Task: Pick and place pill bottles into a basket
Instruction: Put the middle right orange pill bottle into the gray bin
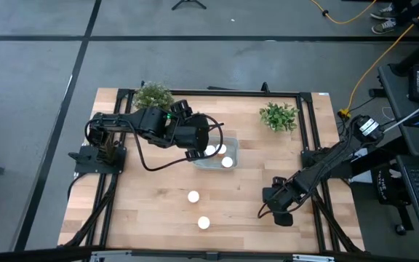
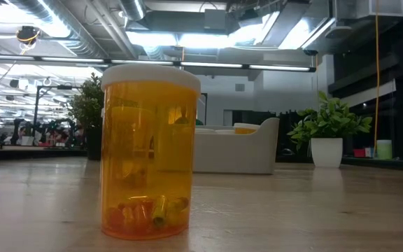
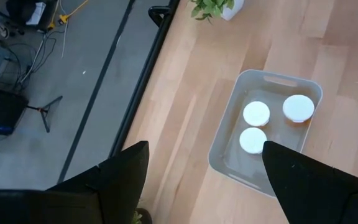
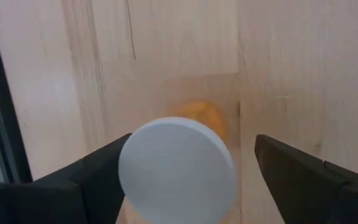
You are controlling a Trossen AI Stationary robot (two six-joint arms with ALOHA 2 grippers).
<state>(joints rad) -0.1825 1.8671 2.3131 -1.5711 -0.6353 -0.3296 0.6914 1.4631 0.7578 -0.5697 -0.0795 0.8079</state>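
Basket [image 1: 215,161], pale translucent bin, mid-tabletop: 3 bottles [image 3: 256,113] upright inside, white caps up. 2 more bottles [image 1: 193,196] upright on open wood nearer front edge, apart. 6th bottle [image 4: 178,171] upright w/ amber body, white cap, at right side.

The light wooden table [image 1: 151,211] is a plank top inside a black frame. On it sit the basket [image 1: 233,143] near the middle, 2 green potted plants [image 1: 278,116] along the far edge, and 2 white-capped pill bottles [image 1: 193,196] standing on the bare near half, one just nearer than the other. A third bottle [image 4: 178,169] stands upright on the planks at the right side.
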